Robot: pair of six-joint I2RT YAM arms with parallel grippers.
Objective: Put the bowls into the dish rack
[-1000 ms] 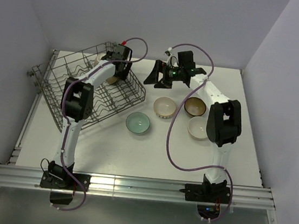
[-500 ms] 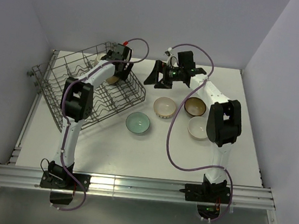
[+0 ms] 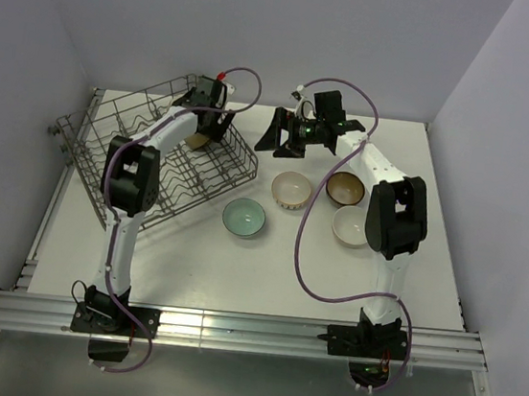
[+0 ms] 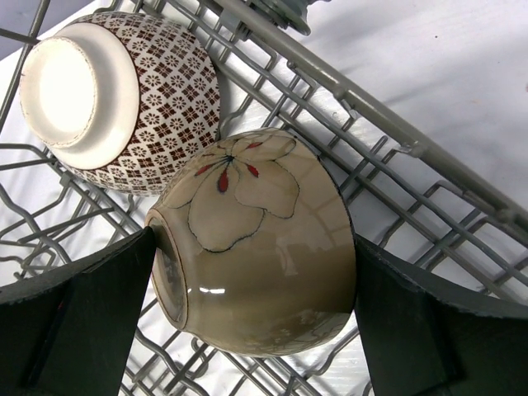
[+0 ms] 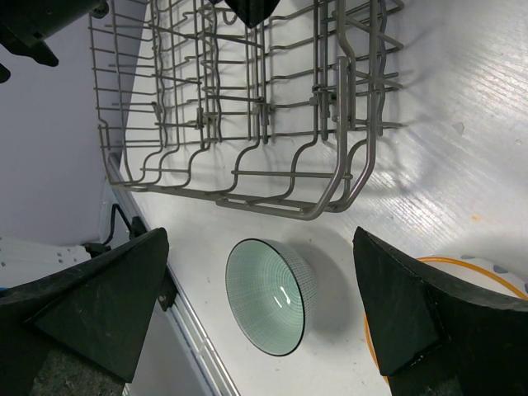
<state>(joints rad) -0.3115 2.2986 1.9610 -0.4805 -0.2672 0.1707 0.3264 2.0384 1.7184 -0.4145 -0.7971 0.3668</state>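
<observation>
Left fingers: spread wide. The floral bowl lies on its side between them, foot toward one finger, rim toward the other. Both fingers touch it or nearly do. My read is that you have no squeeze on it and the rack wires underneath are carrying it. The checked bowl sits just beyond the fingers, against the floral one, also in the rack.

Right fingers: apart, nothing between them, hovering high. The green bowl is below and between them, upright on the surface, just short of the rack's rail. The cream bowl, brown bowl and white bowl stand on the surface behind these fingers, toward your right arm's base.

Handling: these look like glazed ceramic, so expect them to be stiff, hefty for their size and slick. They would likely chip against wire or a neighbour.
- Take the green bowl by its wall, one finger inside the rim and one outside, not across the full width.
- Lower it slowly on edge between the tines.
- When you back the left fingers off, go straight out so neither finger drags the floral bowl into the checked one.
</observation>
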